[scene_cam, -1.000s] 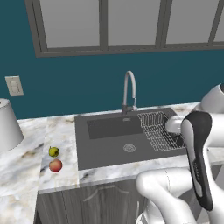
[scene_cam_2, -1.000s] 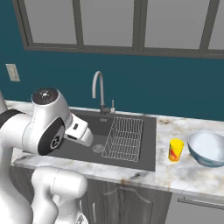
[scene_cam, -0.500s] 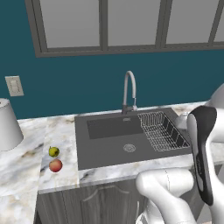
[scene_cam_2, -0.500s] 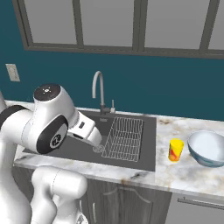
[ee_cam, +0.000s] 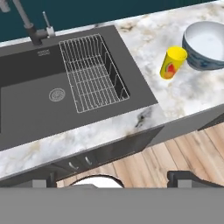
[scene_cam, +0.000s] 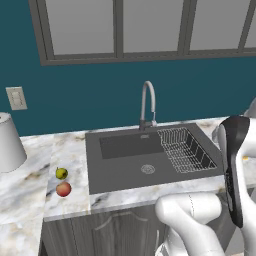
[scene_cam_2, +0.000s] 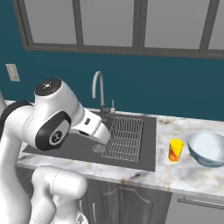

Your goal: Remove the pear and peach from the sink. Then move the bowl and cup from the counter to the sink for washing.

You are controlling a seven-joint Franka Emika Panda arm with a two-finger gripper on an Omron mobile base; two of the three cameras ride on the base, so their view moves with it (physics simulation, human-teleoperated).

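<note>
A small yellow-green pear point(scene_cam: 61, 173) and a round reddish-orange peach point(scene_cam: 63, 189) sit side by side on the white marble worktop point(scene_cam: 30, 182), just left of the large dark grey sink point(scene_cam: 125, 170), whose basin holds no fruit, just a wire rack point(ee_cam: 92, 72) on its right side. The fruit step looks complete; the dishes come next. The small bright yellow cup point(ee_cam: 172, 63) with a red mark stands on the worktop to the right of the sink, just beside the wide pale bluish-white bowl point(ee_cam: 208, 45). The white arm's jaws stand fully apart and hold nothing, above the worktop's front edge. The next move, by this reading, calls for descending over the cup or bowl and closing on it.
</note>
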